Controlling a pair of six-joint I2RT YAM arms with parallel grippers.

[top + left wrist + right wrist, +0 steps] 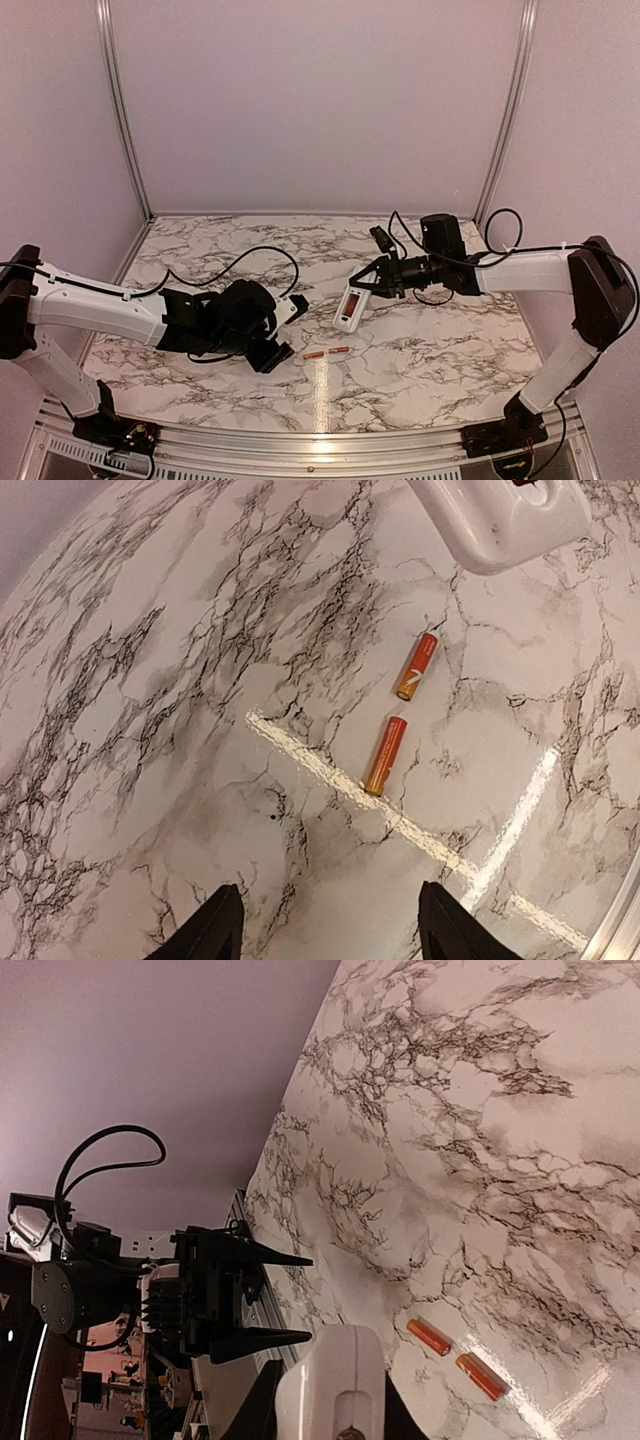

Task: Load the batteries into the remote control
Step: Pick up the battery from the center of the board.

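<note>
The two batteries (386,755) lay on the marble table (450,340), nearly end to end and just apart, between the two arms and near the front rail (320,440). The remote (350,306) hung tilted above the table just behind them, pinched at its upper end by the right gripper (368,283), whose jaws were narrowed onto it. The left gripper (330,935) hovered just to the left of the batteries with its jaws fairly wide and empty. The batteries looked light, hard and smooth, so they would likely roll or skid on the glossy top if nudged from the side. The safest hold seemed to be across the middle of the barrel, with the fingers coming straight down on either side. The remote looked like stiff, light plastic and might twist in an end grip when a battery was pressed into it. Open table lay all round the batteries, though the rail sat close on the near side and the walls (300,100) stood well off.
</note>
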